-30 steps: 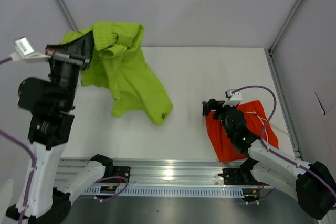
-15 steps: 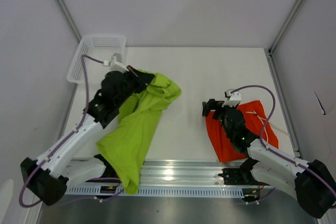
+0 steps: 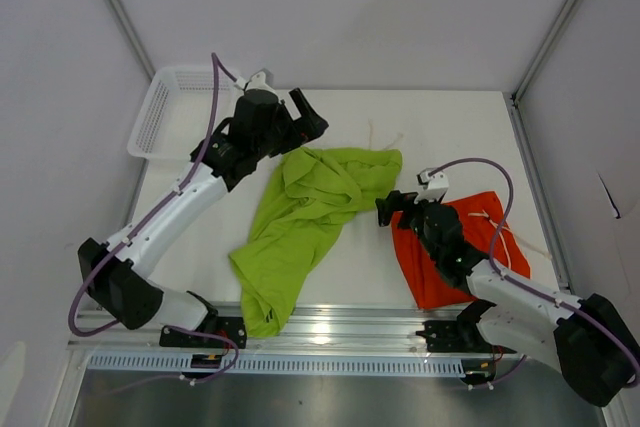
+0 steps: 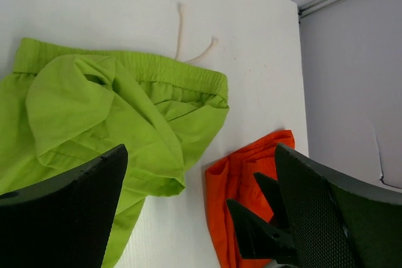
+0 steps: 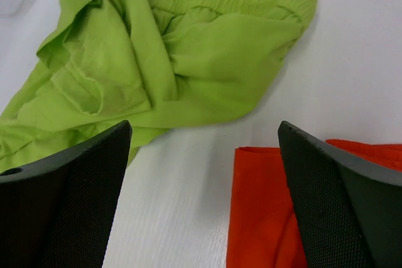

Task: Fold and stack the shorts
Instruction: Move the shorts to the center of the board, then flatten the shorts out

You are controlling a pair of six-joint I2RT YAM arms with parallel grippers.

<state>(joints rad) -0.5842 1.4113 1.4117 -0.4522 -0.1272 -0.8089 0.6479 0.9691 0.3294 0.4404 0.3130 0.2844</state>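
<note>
The lime green shorts (image 3: 310, 212) lie crumpled on the table, waistband toward the back right and one leg trailing over the front edge. A white drawstring (image 4: 181, 32) pokes out behind the waistband. My left gripper (image 3: 312, 115) hovers open behind the green shorts (image 4: 119, 111), holding nothing. The orange shorts (image 3: 455, 247) lie folded at the right. My right gripper (image 3: 388, 207) stands open and empty over the bare strip between the orange shorts (image 5: 264, 218) and the green shorts (image 5: 188, 54). In the wrist views, the left gripper (image 4: 201, 149) and the right gripper (image 5: 204, 127) both show wide jaws.
A white mesh basket (image 3: 165, 107) stands at the back left corner of the table. A metal rail (image 3: 330, 332) runs along the front edge, and the green leg drapes onto it. Grey walls close in the table on three sides.
The left arm swung the green shorts down from the back left and let them go; they now lie on the table. The left gripper opened. The right gripper edged slightly left.
</note>
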